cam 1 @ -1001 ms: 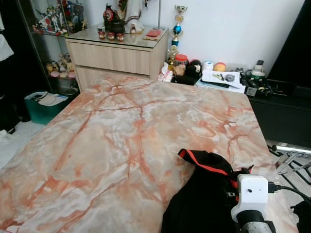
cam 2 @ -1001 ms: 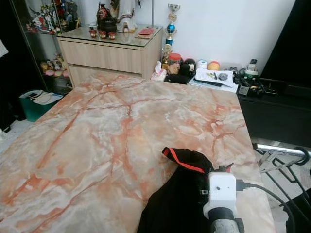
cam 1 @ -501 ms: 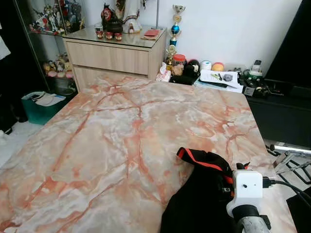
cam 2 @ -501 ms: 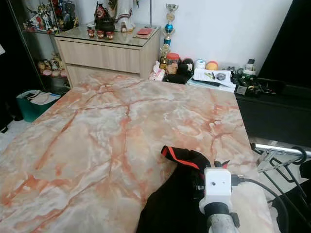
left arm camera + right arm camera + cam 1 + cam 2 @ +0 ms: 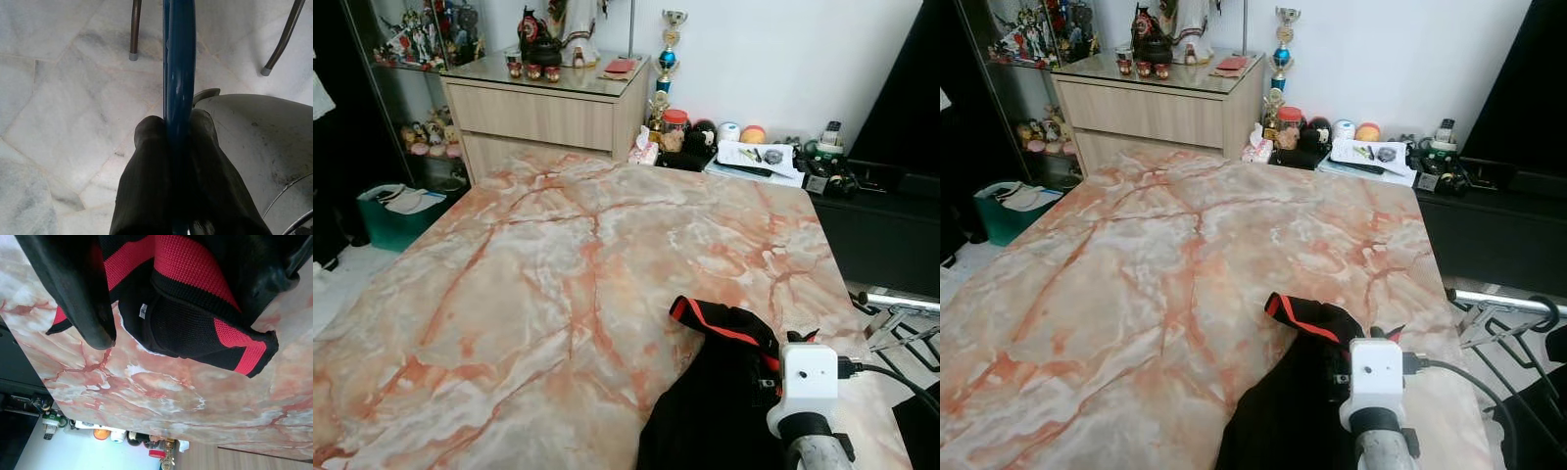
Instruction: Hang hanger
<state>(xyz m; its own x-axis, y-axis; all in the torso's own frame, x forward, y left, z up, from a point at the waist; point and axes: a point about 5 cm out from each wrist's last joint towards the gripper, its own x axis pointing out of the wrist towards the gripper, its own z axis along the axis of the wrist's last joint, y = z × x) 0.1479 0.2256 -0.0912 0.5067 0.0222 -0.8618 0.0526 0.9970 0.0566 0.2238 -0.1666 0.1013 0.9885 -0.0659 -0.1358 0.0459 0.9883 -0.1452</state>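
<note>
I've got the left gripper [image 5: 171, 134] clenched on the blue hanger [image 5: 179, 58] while the right gripper [image 5: 186, 279], fingers spread, sits over the black garment [image 5: 724, 392]; next I'd grasp its collar.

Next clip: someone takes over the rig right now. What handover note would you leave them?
Left gripper: fingers shut on the blue hanger, held low over the pale tiled floor.
Right gripper: fingers open, either side of the black and red garment, which lies on the near right of the marble-patterned surface.
Done: hanger in hand.
Left: grip the garment, put it on the hanger, hang it.
</note>
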